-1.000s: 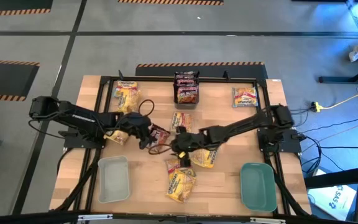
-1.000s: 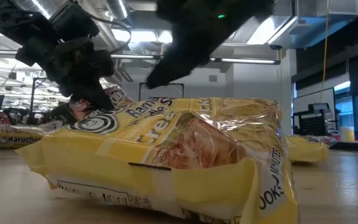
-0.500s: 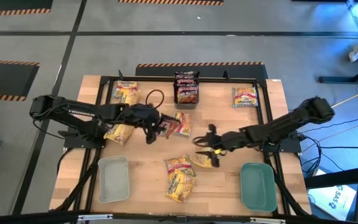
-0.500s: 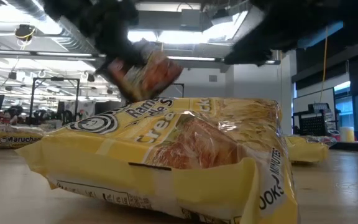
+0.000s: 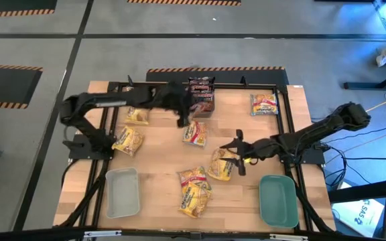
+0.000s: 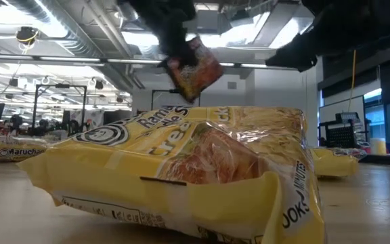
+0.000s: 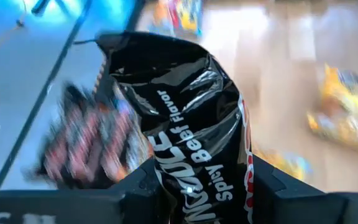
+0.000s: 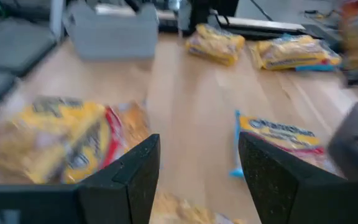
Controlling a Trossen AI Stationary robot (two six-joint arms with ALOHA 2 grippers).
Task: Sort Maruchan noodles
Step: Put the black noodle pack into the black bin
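My left gripper (image 5: 182,118) is up over the table's far middle, shut on a dark maroon noodle packet (image 7: 185,118), which hangs in the air (image 6: 193,68). Just beyond it, a pile of dark packets (image 5: 201,97) lies at the far edge. My right gripper (image 5: 237,151) stands open at the right of centre, beside a yellow packet (image 5: 221,165) and touching nothing. Other packets lie flat on the table: yellow ones (image 5: 127,140) (image 5: 193,191) and pinkish ones (image 5: 194,133) (image 5: 263,104). My left gripper pinches one short end of the dark packet (image 7: 194,180) between its two fingers (image 7: 138,186). The fingers slant downward from the table's left side. The packet juts out ahead of them, tilted, and is lifted clear of the table and of the other packets.
A pale grey tray (image 5: 121,193) stands at the near left and a teal tray (image 5: 278,199) at the near right. A black frame (image 5: 287,120) runs around the table's working area. Bare wood lies around the yellow packets between the trays and at the table's middle left.
My left gripper has lifted the dark packet off the table's middle, carried it up and toward the far edge near the dark pile, and rolled its wrist on the way. My right gripper has drawn back from the middle toward the right edge, still open.
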